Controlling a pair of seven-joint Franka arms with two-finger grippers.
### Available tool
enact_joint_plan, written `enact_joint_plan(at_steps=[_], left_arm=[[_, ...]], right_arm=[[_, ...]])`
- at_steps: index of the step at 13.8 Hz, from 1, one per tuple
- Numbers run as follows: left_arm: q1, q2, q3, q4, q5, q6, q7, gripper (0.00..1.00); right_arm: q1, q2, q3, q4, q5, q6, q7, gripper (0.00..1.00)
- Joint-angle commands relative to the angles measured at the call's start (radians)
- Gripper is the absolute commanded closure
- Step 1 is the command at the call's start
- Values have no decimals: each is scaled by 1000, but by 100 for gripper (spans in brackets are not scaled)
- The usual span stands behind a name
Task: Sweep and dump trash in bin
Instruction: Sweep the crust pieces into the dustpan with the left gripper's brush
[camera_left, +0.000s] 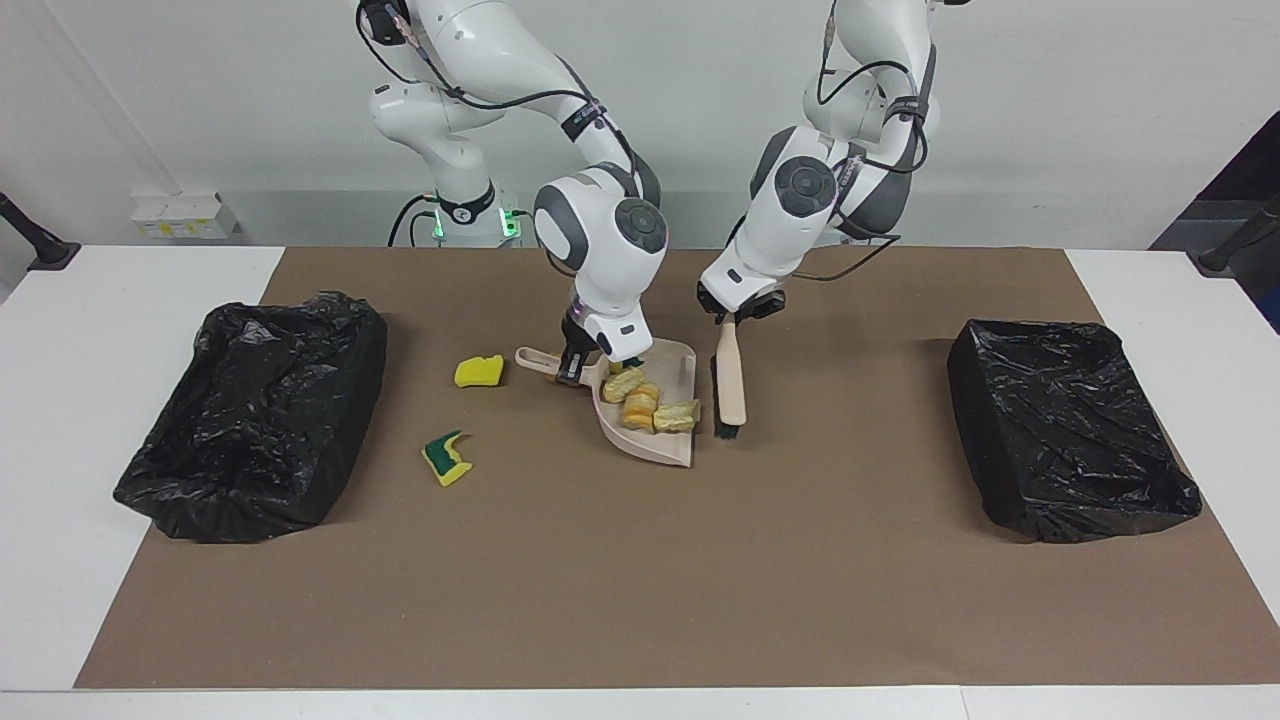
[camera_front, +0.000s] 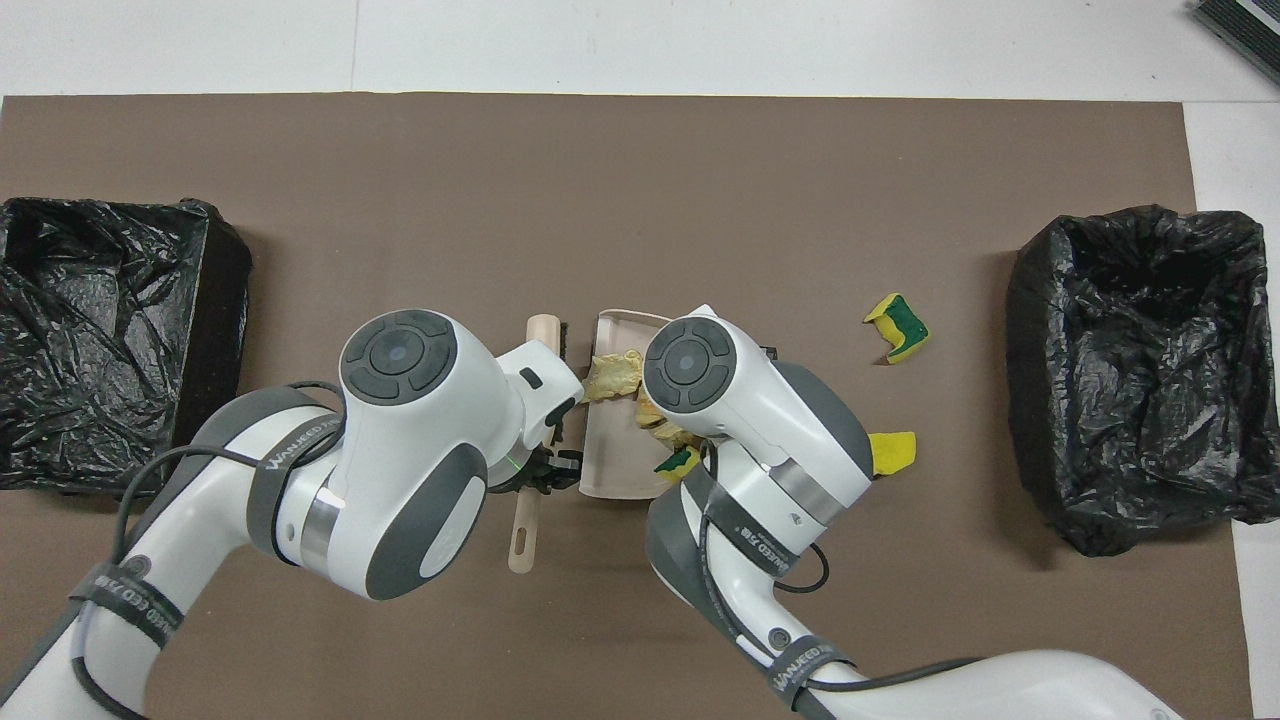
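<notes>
Right hand (camera_left: 583, 366): centre of the facing view, low at the dustpan handle, apparently clamped on it; grip point partly hidden by the wrist.
Left hand (camera_left: 737, 310): just right of centre, facing view, closed round the upper handle of the brush (camera_left: 731, 378); bristles held up off the mat, a small gap from the pan's mouth.
Dustpan (camera_left: 668, 447): centre, flat on the brown mat, mouth toward the brush.
Trash in pan (camera_left: 650, 403): tan bread-like chunks and yellowish pieces bunched near the middle; a green-yellow scrap (camera_front: 678, 461) toward the handle end, seen only in the overhead view.
Trash loose: yellow sponge piece (camera_left: 479, 371) left of the pan handle, facing view; green-yellow scrap (camera_left: 447, 458) lower left of it. Both well apart from the pan.
Bins: lined bin (camera_left: 255, 412) at left of facing view, second lined bin (camera_left: 1070, 425) at right; nothing visible inside either.
Progress (judged): sweep partly done; two pieces outstanding, no dump yet.
Risk 1: lifting with the pan tilted mouth-down, pile slides off onto the desk.
Risk 2: loose pieces sit on the handle side, away from brush; reaching across could knock the pan.
Risk 3: light sponge may skid ahead of bristles rather than ride in.
</notes>
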Motion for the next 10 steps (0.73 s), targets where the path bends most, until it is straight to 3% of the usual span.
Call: enact_joint_plan(at_steps=[1,5,10], left_arm=[[63,-16,-2,-2,64,-28,-112,100],[148,-43,-2,-67,90,-10,-55,100],[89,-129,-9,-202,89,38,-57,100]], right_arm=[[-26,-15,6,-38,36,83,25,100],[-92,-21,9,-30,111,158,-88,100],[-187,-100,7,58,182,27,-313,100]])
